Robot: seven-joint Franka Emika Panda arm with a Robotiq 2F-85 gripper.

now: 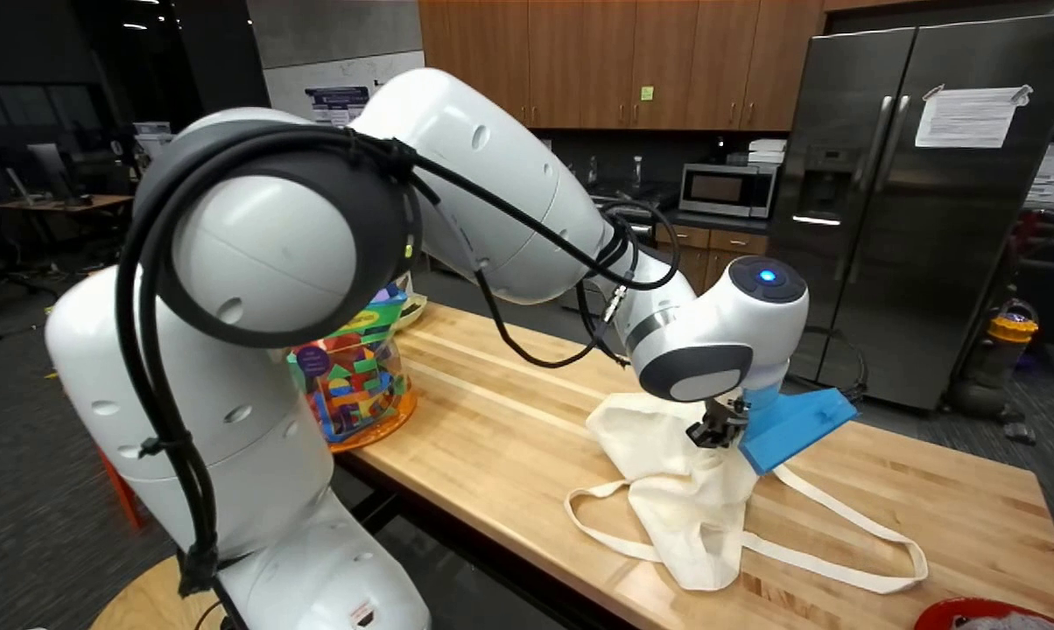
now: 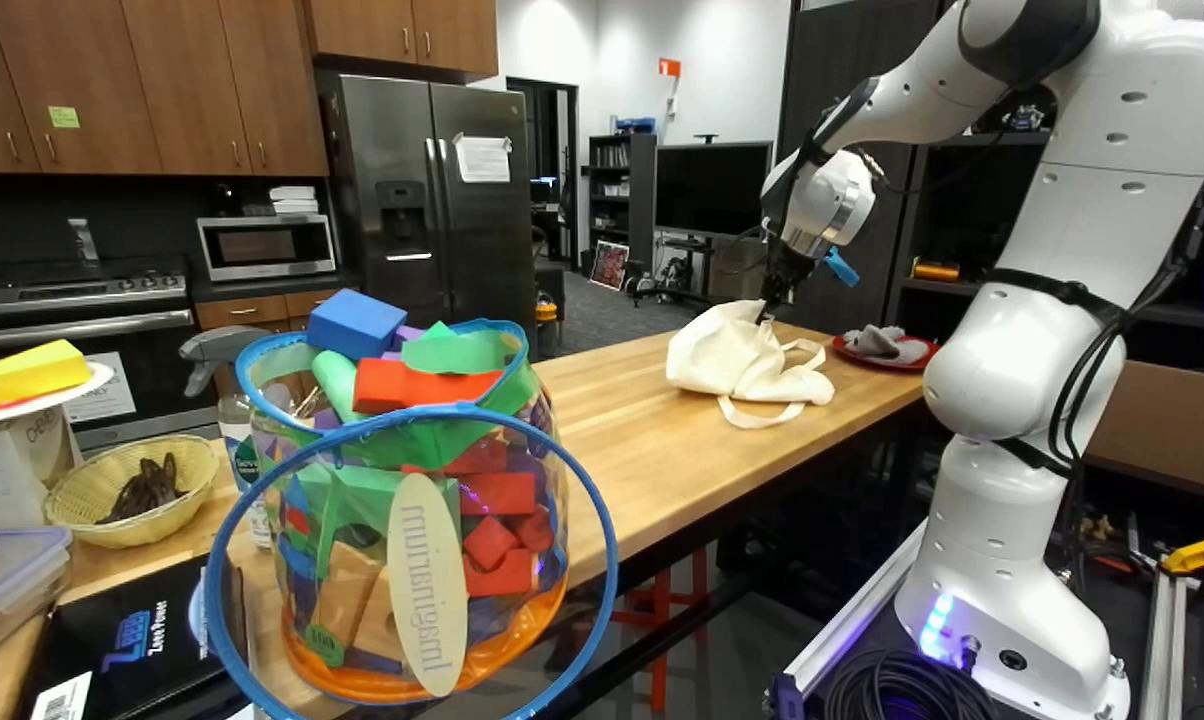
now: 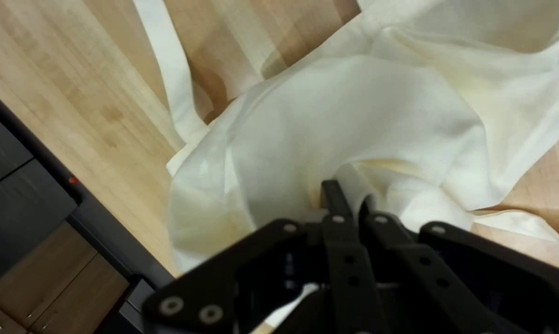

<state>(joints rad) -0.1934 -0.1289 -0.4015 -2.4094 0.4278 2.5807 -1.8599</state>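
A cream cloth bag (image 1: 698, 525) lies crumpled on the wooden tabletop in both exterior views, its long straps (image 1: 833, 573) spread out beside it. My gripper (image 3: 350, 197) points down into the bag, and a fold of the cloth runs between its dark fingers (image 3: 335, 195). The jaws are shut on that fold. In an exterior view the gripper (image 2: 770, 303) meets the raised top of the bag (image 2: 712, 350); the rest of the cloth rests on the table. The right fingertip is partly hidden by cloth in the wrist view. A blue part (image 1: 790, 429) sits on the wrist.
A clear tub of coloured blocks (image 2: 497, 545) stands on the table (image 2: 622, 450). A red plate (image 2: 912, 366) with grey cloth is near the bag. A basket (image 2: 197, 500), a spray bottle and a black box (image 2: 127, 640) are beside the tub.
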